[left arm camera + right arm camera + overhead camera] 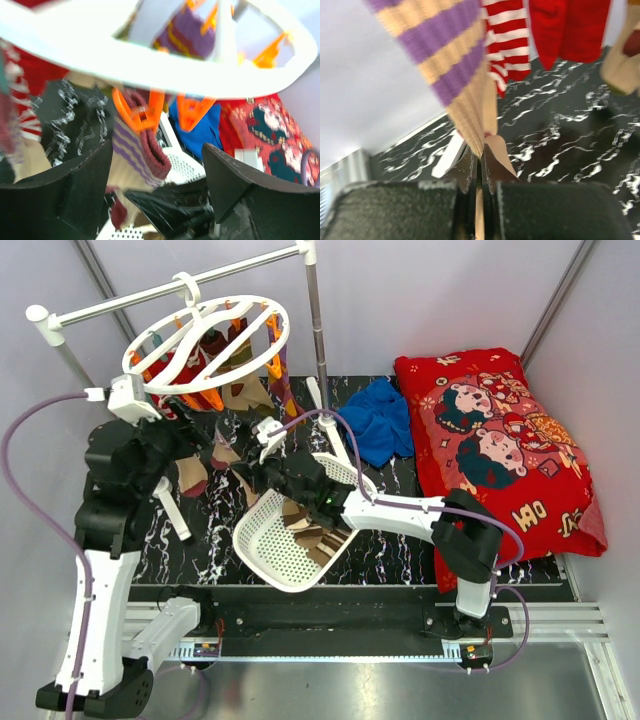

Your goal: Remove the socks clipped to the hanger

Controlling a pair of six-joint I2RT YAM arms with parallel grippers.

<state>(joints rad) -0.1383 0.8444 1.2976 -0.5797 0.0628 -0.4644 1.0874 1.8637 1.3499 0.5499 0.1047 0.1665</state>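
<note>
You have pale grey walls [430, 290] closing in the back and both sides, evenly lit. Your counter [400, 552] is black, stone-look, with white veining. A white rail [120, 296] on posts stands toward its far edge; aluminium track [560, 617] runs along the near edge.

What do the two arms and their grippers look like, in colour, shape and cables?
The left arm and right arm have white links with black joints. A purple cable loops along each. The left gripper and right gripper have black, wedge-shaped fingers with a grainy surface.
</note>
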